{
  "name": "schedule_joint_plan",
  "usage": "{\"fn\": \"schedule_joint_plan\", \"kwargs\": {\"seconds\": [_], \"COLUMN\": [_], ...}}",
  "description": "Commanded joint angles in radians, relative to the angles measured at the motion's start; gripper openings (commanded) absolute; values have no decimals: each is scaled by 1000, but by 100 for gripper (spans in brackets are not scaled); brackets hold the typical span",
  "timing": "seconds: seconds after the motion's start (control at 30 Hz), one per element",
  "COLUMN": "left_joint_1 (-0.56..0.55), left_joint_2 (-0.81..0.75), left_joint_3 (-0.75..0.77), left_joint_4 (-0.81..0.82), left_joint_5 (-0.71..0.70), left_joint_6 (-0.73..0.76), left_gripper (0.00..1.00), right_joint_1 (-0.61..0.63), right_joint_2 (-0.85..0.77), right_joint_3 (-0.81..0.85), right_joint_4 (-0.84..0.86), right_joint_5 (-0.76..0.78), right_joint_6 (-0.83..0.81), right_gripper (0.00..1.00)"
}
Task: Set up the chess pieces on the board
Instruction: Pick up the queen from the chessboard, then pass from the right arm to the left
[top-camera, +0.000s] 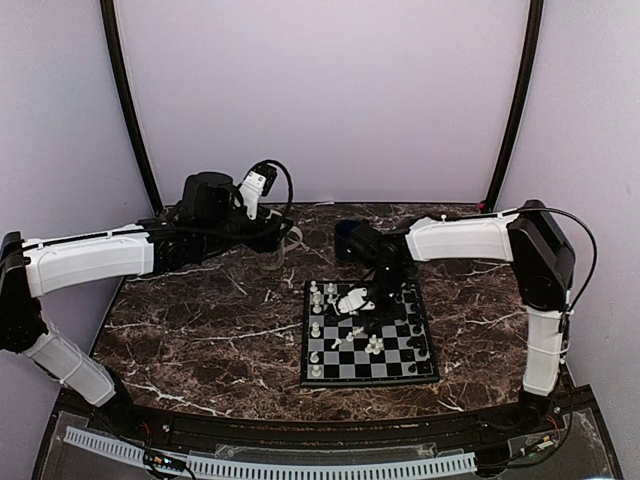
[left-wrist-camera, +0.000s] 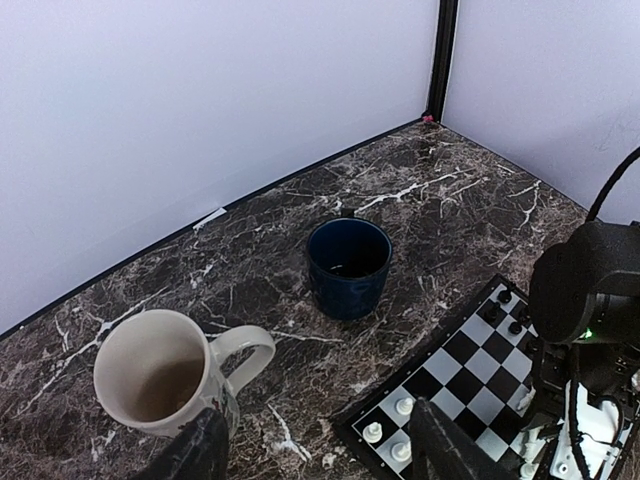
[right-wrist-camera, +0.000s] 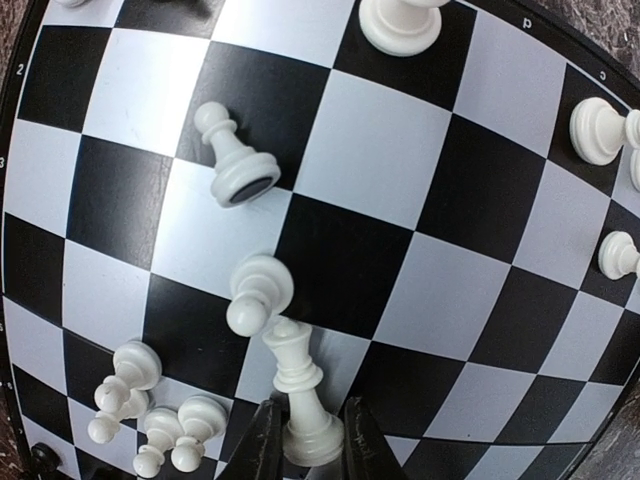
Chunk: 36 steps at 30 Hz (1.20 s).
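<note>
We clamp the right fingers (right-wrist-camera: 262, 452) on a white chess piece (right-wrist-camera: 300, 392) between them, while the left fingers (left-wrist-camera: 196, 452) gape empty.

One board (top-camera: 398, 368), one blue mug (left-wrist-camera: 348, 268), one cream mug (left-wrist-camera: 160, 375), at least nine white chess pieces (right-wrist-camera: 235, 165).

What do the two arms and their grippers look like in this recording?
The left arm and right arm have white shells over the long links and black joints. A thin black cable loops past the right arm's elbow. The left gripper and right gripper have plain dark fingers.
</note>
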Motion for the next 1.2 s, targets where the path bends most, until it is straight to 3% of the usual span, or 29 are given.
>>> {"fn": "schedule_joint_plan", "kwargs": {"seconds": [0.0, 0.23, 0.47, 0.67, 0.83, 1.17], "left_joint_1": [1, 0, 22, 44, 44, 43], "left_joint_2": [-2, 1, 8, 43, 91, 196], "left_joint_3": [0, -2, -11, -28, -58, -63], "left_joint_4": [-1, 3, 23, 90, 238, 381], "left_joint_5": [8, 7, 60, 257, 495, 712], "left_joint_6": [-12, -42, -141, -241, -336, -491], "left_gripper": [64, 64, 61, 52, 52, 48], "right_joint_1": [7, -21, -127, -220, -225, -215], "right_joint_2": [6, -47, -83, -108, -114, -89], "right_joint_3": [34, 66, 159, 191, 199, 248], "right_joint_4": [-48, -71, -80, 7, 85, 94], "right_joint_5": [-3, -32, -259, -458, -541, -598], "right_joint_6": [25, 58, 171, 357, 489, 553], "right_gripper": [15, 14, 13, 14, 14, 15]}}
